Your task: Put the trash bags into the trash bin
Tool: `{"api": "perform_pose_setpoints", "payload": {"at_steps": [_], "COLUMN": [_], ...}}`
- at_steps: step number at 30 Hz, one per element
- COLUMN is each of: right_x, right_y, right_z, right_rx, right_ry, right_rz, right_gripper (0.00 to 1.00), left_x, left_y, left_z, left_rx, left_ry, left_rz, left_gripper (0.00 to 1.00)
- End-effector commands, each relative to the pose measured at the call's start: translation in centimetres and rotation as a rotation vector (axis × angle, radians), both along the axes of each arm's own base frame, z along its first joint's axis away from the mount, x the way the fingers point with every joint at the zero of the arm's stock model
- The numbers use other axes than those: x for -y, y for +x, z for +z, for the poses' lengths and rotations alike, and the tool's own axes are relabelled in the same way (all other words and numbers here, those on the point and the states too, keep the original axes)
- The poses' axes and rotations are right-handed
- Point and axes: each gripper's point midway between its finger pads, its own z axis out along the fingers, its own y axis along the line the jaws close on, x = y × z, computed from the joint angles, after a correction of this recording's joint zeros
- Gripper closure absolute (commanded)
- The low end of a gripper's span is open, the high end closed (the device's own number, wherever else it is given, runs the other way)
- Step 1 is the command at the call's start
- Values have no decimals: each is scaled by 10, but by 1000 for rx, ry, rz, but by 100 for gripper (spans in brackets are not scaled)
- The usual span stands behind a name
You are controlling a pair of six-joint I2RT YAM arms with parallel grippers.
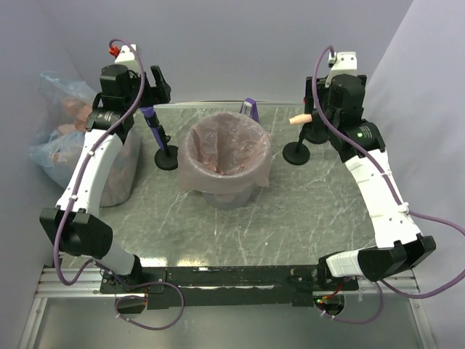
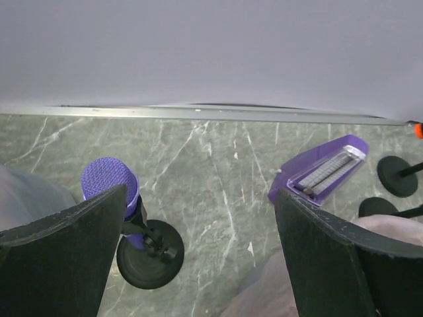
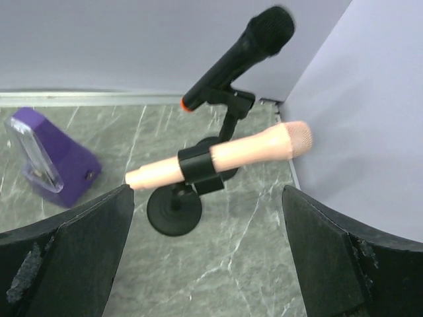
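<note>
Grey plastic showed below the draped liner: the trash bin stood upright near the middle of the marble-patterned table, between the two arms. A pinkish translucent bag was spread inside it, its mouth folded out over the rim and hanging down the sides.

Just behind the bin, at the far edge, I could see a small purple box lying tilted. To the left of the bin a purple microphone leaned in a clip on a black round stand. To the right, a peach microphone lay across its own stand, and a black microphone slanted up on another stand behind it, near the far right corner.

My left gripper hung above the purple microphone with its jaws spread wide and nothing between them. My right gripper hung over the peach microphone, jaws likewise wide and holding nothing.

On the table's left side sat a clear sack holding pinkish lumps I couldn't identify.
</note>
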Motion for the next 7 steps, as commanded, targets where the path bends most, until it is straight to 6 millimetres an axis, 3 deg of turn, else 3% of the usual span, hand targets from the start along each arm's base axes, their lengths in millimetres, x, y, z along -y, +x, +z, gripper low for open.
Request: {"api": "perform_pose_setpoints", "payload": {"at_steps": [1, 4, 7], "right_x": [12, 12, 10], "right_y": [-13, -12, -9], "right_z": [80, 89, 79], "right_rx": [220, 243, 209], "right_ry": [29, 33, 42], "right_rz": [-48, -48, -49], "right_gripper": [1, 1, 1], "left_x": [-4, -4, -5], "left_y": [8, 10, 11], "left_z": [13, 18, 18], "left_rx": [42, 57, 63], "left_ry": [-11, 4, 21], "left_rz": [33, 30, 27], "left_gripper": [3, 4, 3]}}
